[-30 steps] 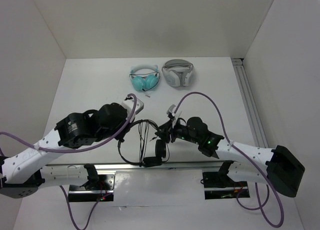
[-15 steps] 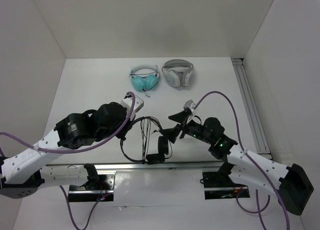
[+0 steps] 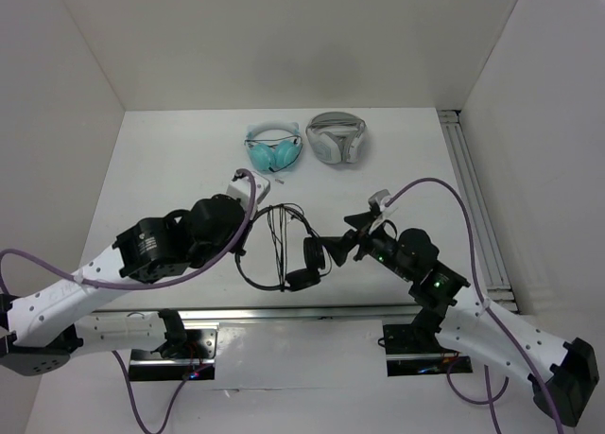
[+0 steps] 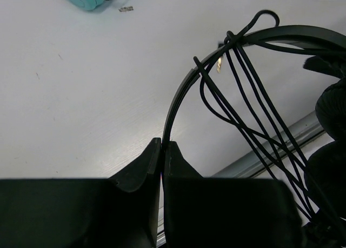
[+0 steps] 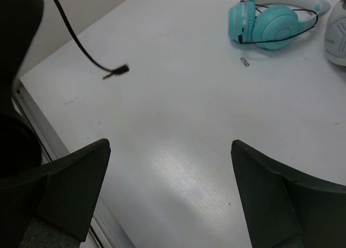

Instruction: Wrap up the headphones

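while your left gripper [image 3: 242, 249] is pressed together on the headband [image 4: 178, 96], the thin black band sits caught between its fingers [image 4: 135, 172] right at the tips. the headphones [image 3: 302, 279] reach out from that pinch, ahead of the gripper and off to its right. from the tips the band climbs away and arcs over to the right in the left wrist view. the cable [image 4: 254, 113] is looped over that arc several times, just ahead and right of the tips. its strands run down in a loose bundle toward the earpads [image 3: 312, 254], which lie between your two grippers. you cannot tell whether the earpads rest on the table [image 3: 170, 169] or hang just over it.

your right gripper [image 5: 168, 151] is spread wide with nothing between its fingers. it sits just beside the earpads, on their far side from the left gripper. from above you cannot tell whether its near finger touches them. in the right wrist view one earpad is a dark blur at the gripper's left. a loose end of cable comes off it and ends in the plug [image 5: 116, 71], ahead and to the left of the spread fingers.

the teal headphones [image 5: 270, 18] lie well ahead of the right gripper, slightly to its right, with the white-grey headphones [image 5: 338, 32] beside them at the right edge. a small loose bit [image 5: 245, 61] lies on the table just short of the teal pair. the rail [image 4: 232, 167] runs past the left gripper's right side, behind the cable.
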`<state>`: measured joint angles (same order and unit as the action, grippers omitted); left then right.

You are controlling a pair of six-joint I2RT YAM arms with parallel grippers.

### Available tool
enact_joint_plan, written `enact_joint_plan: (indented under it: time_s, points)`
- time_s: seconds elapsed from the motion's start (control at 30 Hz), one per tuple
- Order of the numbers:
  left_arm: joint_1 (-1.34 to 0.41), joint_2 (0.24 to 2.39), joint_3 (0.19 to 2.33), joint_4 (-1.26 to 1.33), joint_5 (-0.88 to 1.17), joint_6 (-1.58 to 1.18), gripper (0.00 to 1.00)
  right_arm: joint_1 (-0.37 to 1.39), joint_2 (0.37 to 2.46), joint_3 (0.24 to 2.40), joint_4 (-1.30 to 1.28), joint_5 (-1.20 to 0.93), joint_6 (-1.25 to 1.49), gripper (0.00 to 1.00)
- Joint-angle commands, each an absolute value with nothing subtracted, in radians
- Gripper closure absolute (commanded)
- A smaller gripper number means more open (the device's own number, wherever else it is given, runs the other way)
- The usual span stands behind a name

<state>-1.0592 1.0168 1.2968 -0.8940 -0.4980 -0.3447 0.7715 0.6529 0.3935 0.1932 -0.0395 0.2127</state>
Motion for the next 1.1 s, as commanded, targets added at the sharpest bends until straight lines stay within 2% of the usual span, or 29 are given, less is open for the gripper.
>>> enact_joint_plan:
  time_s: [0.0,0.13,0.3,0.77,1.07]
  points:
    - [-1.063,1.035,1.272,-0.781,-0.561,-0.388,1.0,0.767,0.565,0.433,0.143,0.041,0.253,0.0]
    - [-1.063,1.054,1.204,-0.729,-0.588,-0.408,1.0,0.767,0.494,0.46,0.06,0.28,0.308,0.0]
    - [-1.063,1.063,1.121,-0.632,-0.618,-0.454,1.0,0.767,0.404,0.495,-0.021,0.439,0.386,0.0]
    - [-1.063,1.081,0.953,-0.479,-0.562,-0.591,1.0,0.767,0.364,0.552,-0.115,0.428,0.417,0.0]
    - [-1.063,1.156,0.949,-0.407,-0.537,-0.575,1.0,0.767,0.364,0.543,-0.133,0.41,0.426,0.0]
